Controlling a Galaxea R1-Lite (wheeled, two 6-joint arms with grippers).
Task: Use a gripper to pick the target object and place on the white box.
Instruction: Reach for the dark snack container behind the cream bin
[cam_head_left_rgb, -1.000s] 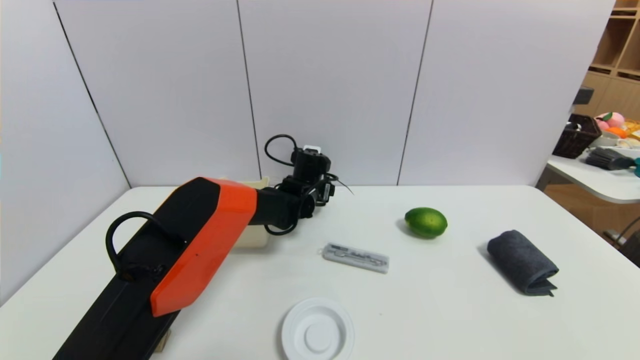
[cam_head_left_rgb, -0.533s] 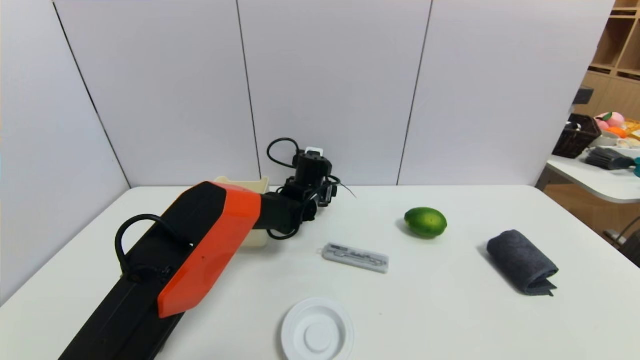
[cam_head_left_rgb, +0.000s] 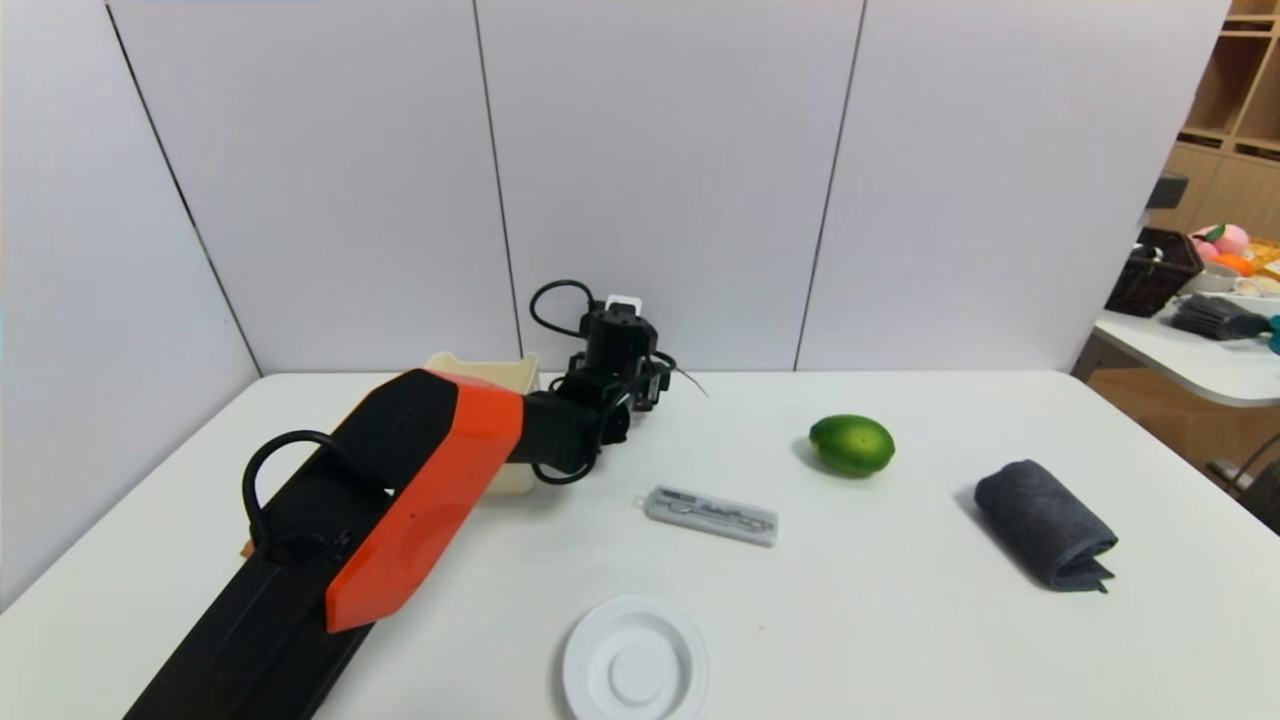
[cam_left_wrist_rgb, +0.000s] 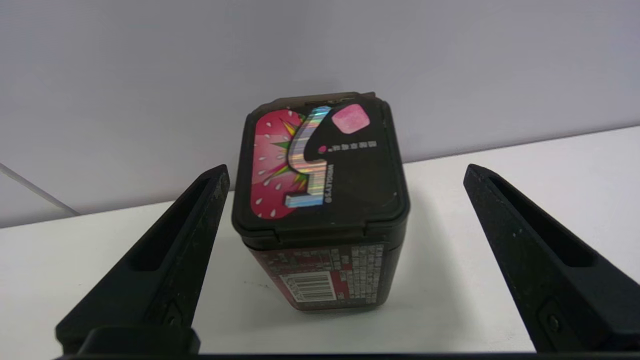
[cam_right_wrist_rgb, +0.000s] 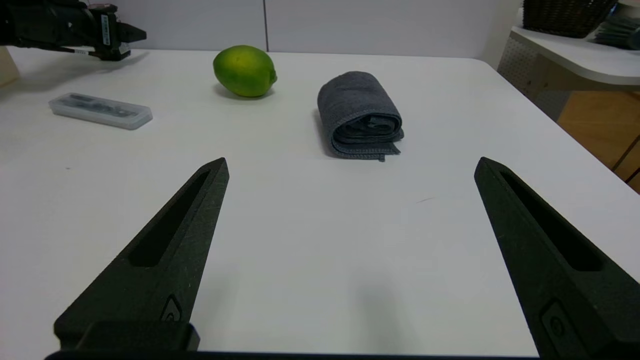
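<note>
While reaching over the counter (cam_head_left_rgb: 900, 630) toward the back wall (cam_head_left_rgb: 700, 180), has the left gripper (cam_left_wrist_rgb: 347, 172) spread wide, with jaws on either side of the dark box (cam_left_wrist_rgb: 320, 200) and grasping nothing. Shows daylight between each jaw and that box in the left wrist view, with less on the side of the strawberry picture than on the other. Finds the same box upright on the counter, lid closed, barcode visible on one face, close in front of the wall. Has the white box (cam_head_left_rgb: 510, 480) near, on the left side of the left jaws, partly hidden behind the black and orange arm (cam_head_left_rgb: 420, 490). Has the grey case (cam_head_left_rgb: 711, 515) closer to the robot than the left jaws and a little to the right, lying flat, and the round white plate (cam_head_left_rgb: 636, 660) closer still. Shows the green fruit (cam_head_left_rgb: 852, 445) to the right of the left jaws, well apart. Keeps the right gripper (cam_right_wrist_rgb: 352, 162) over the counter, empty and wide open, with the rolled dark cloth (cam_right_wrist_rgb: 359, 115) lying beyond the jaws, untouched.
</note>
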